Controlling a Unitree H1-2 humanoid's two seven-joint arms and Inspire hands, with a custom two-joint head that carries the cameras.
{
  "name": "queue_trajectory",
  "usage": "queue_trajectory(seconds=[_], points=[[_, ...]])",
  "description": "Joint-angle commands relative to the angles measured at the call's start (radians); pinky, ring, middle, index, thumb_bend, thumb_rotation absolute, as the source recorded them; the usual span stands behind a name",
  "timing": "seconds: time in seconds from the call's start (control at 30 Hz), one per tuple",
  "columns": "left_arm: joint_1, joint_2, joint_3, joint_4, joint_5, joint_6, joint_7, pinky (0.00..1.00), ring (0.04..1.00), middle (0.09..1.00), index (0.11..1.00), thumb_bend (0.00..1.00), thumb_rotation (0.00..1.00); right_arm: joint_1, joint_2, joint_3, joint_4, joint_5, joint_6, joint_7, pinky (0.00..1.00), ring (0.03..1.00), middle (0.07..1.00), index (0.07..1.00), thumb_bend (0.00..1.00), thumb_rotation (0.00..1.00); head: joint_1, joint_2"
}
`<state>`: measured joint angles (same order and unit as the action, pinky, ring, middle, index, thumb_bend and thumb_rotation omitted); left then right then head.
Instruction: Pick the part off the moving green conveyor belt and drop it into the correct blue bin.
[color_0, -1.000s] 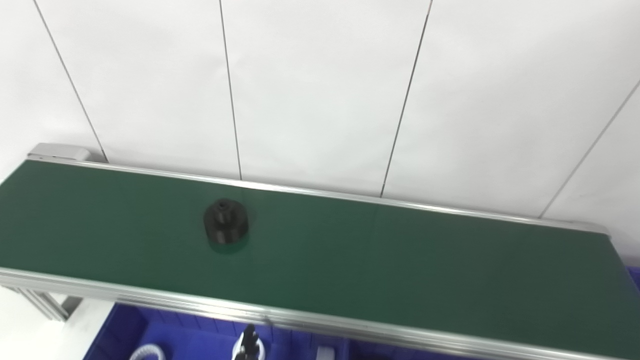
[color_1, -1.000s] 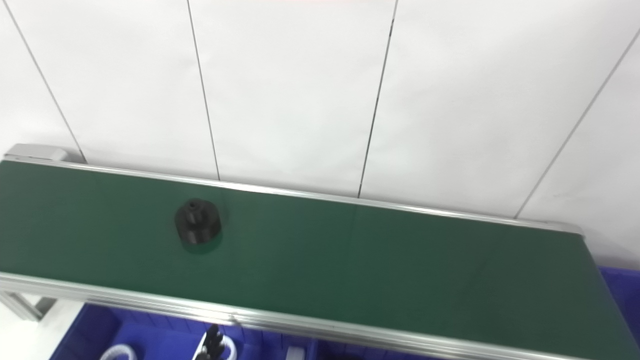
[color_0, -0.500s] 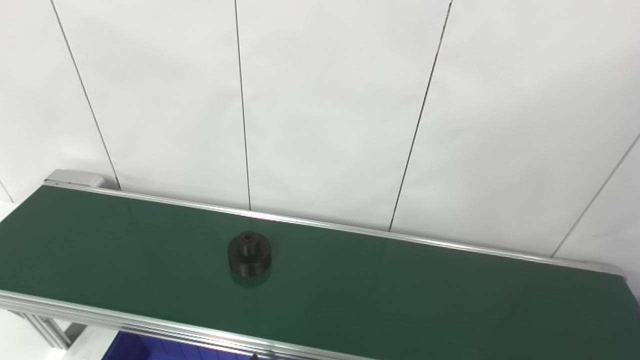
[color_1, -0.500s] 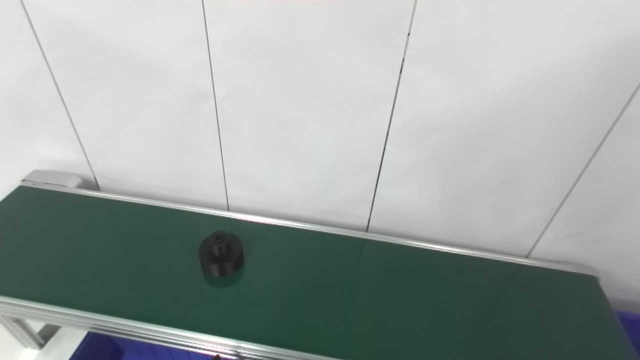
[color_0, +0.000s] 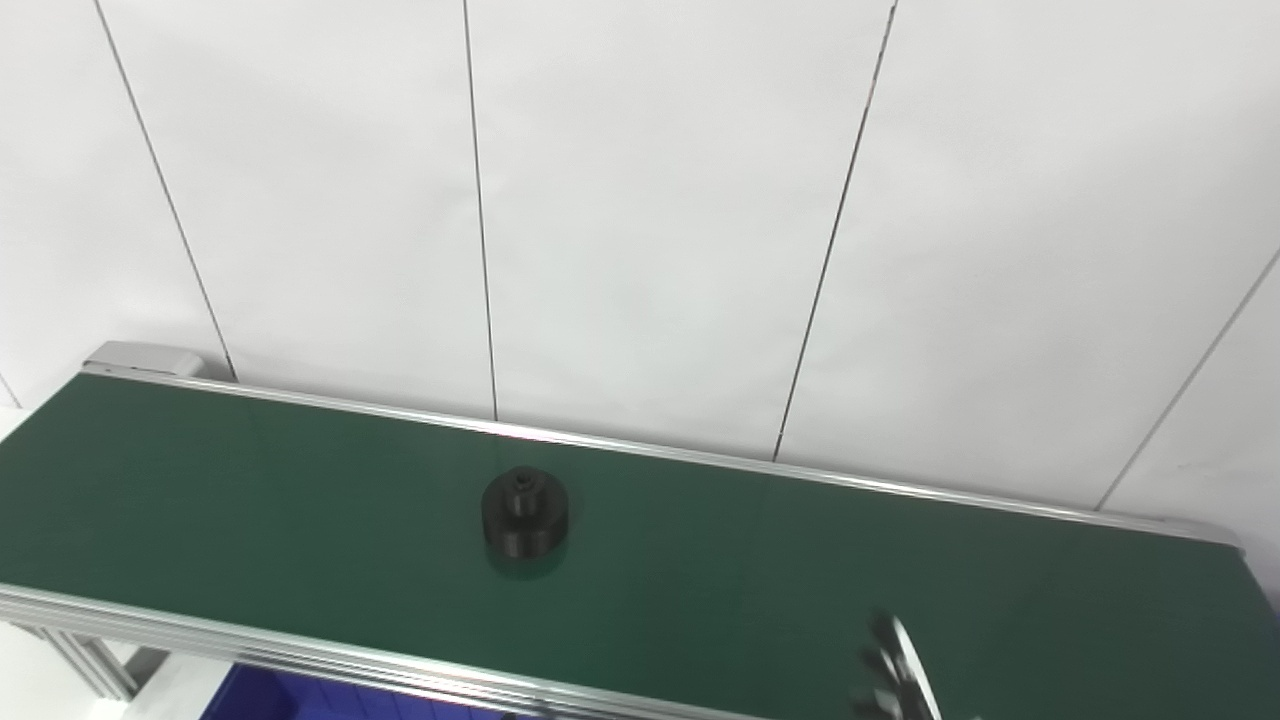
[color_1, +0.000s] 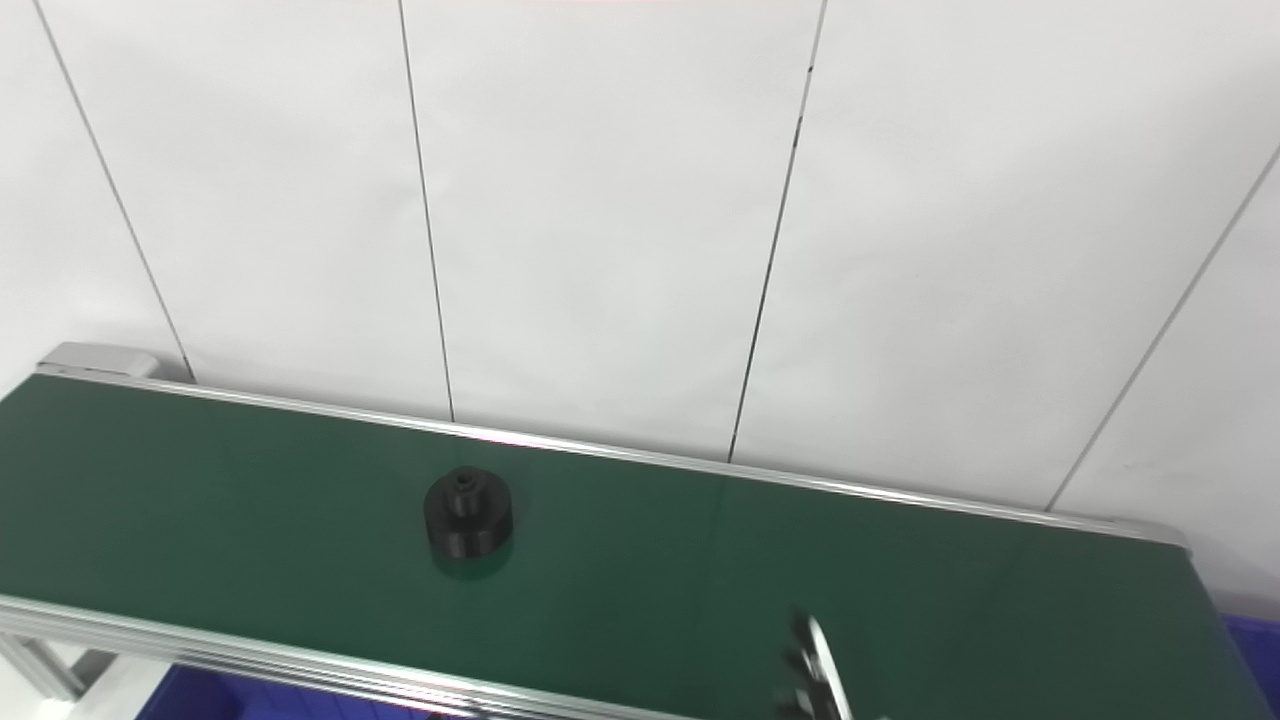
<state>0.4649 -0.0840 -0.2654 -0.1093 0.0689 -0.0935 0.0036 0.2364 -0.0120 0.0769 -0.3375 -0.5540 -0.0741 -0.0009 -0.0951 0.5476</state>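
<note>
In the left eye view, the black part (color_0: 524, 511) is sitting upright on the green conveyor belt (color_0: 250, 520), left of middle and roughly midway between the two aluminium rails. It is looking like a squat round disc with a narrower hub on top: I am judging it rigid, fairly light, smooth-sided, not fragile. Wrapping around the wide lower rim seems the safest hold. The right robot hand (color_0: 893, 670) is showing only as blurred fingertips at the bottom edge, well apart from the part; I cannot tell whether it is spread or closed.

In the right eye view, a sliver of blue bin (color_1: 1250, 640) is peeking past the belt's right end. The left robot hand is just appearing as a dark fingertip at the bottom edge, left of middle.
</note>
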Motion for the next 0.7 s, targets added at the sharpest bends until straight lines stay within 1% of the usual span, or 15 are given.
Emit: queue_trajectory(seconds=[0.0, 0.03, 0.07, 0.13, 0.17, 0.23, 0.3, 0.43, 0.5, 0.57, 0.67], points=[[-0.019, -0.059, -0.035, -0.042, -0.011, 0.002, -0.005, 1.00, 0.984, 1.000, 1.000, 0.70, 0.96, -0.084, -0.009, 0.020, -0.056, -0.077, 0.107, 0.070, 0.62, 0.840, 0.922, 0.935, 0.99, 0.58, -0.003, 0.008], [-0.019, -0.060, -0.034, -0.044, -0.015, 0.007, -0.004, 1.00, 0.984, 1.000, 1.000, 0.69, 0.95, -0.119, -0.016, 0.028, -0.063, -0.100, 0.140, 0.095, 0.64, 0.844, 0.917, 0.920, 0.98, 0.53, -0.003, 0.008], [-0.020, -0.060, -0.033, -0.046, -0.018, 0.012, -0.006, 1.00, 0.984, 1.000, 1.000, 0.68, 0.95, -0.167, -0.023, 0.039, -0.063, -0.130, 0.180, 0.125, 0.65, 0.845, 0.916, 0.915, 0.98, 0.51, -0.005, 0.013], [-0.023, -0.057, -0.032, -0.047, -0.020, 0.017, -0.008, 1.00, 0.987, 1.000, 1.000, 0.68, 0.95, -0.225, -0.029, 0.054, -0.059, -0.167, 0.233, 0.160, 0.67, 0.851, 0.911, 0.904, 0.99, 0.47, -0.009, 0.015], [-0.024, -0.056, -0.032, -0.047, -0.019, 0.019, -0.008, 1.00, 0.987, 1.000, 1.000, 0.68, 0.95, -0.265, -0.035, 0.064, -0.044, -0.187, 0.260, 0.179, 0.66, 0.844, 0.905, 0.892, 1.00, 0.44, -0.009, 0.015], [-0.027, -0.057, -0.030, -0.045, -0.019, 0.023, -0.006, 1.00, 0.983, 1.000, 1.000, 0.69, 0.95, -0.339, -0.045, 0.082, -0.003, -0.217, 0.296, 0.207, 0.65, 0.844, 0.913, 0.902, 1.00, 0.47, -0.014, 0.014], [-0.030, -0.055, -0.030, -0.044, -0.021, 0.027, -0.008, 1.00, 0.984, 1.000, 1.000, 0.69, 0.96, -0.413, -0.051, 0.098, 0.046, -0.240, 0.328, 0.229, 0.64, 0.837, 0.922, 0.912, 1.00, 0.49, -0.016, 0.015], [-0.035, -0.056, -0.030, -0.039, -0.005, 0.029, -0.002, 1.00, 0.974, 1.000, 1.000, 0.69, 0.97, -0.520, -0.058, 0.135, 0.130, -0.273, 0.380, 0.253, 0.62, 0.848, 0.936, 0.913, 1.00, 0.43, -0.018, 0.014], [-0.038, -0.057, -0.031, -0.035, -0.001, 0.028, 0.000, 1.00, 0.968, 1.000, 1.000, 0.69, 0.97, -0.589, -0.065, 0.164, 0.188, -0.305, 0.413, 0.274, 0.60, 0.844, 0.937, 0.912, 1.00, 0.41, -0.016, 0.005], [-0.039, -0.058, -0.033, -0.030, 0.001, 0.025, 0.001, 1.00, 0.963, 1.000, 1.000, 0.69, 0.97, -0.637, -0.071, 0.189, 0.228, -0.334, 0.442, 0.296, 0.57, 0.844, 0.939, 0.914, 1.00, 0.37, -0.013, 0.001], [-0.038, -0.059, -0.037, -0.026, 0.005, 0.022, 0.002, 1.00, 0.962, 1.000, 1.000, 0.70, 0.96, -0.696, -0.086, 0.230, 0.285, -0.369, 0.467, 0.324, 0.56, 0.843, 0.938, 0.913, 1.00, 0.35, -0.012, -0.001]])
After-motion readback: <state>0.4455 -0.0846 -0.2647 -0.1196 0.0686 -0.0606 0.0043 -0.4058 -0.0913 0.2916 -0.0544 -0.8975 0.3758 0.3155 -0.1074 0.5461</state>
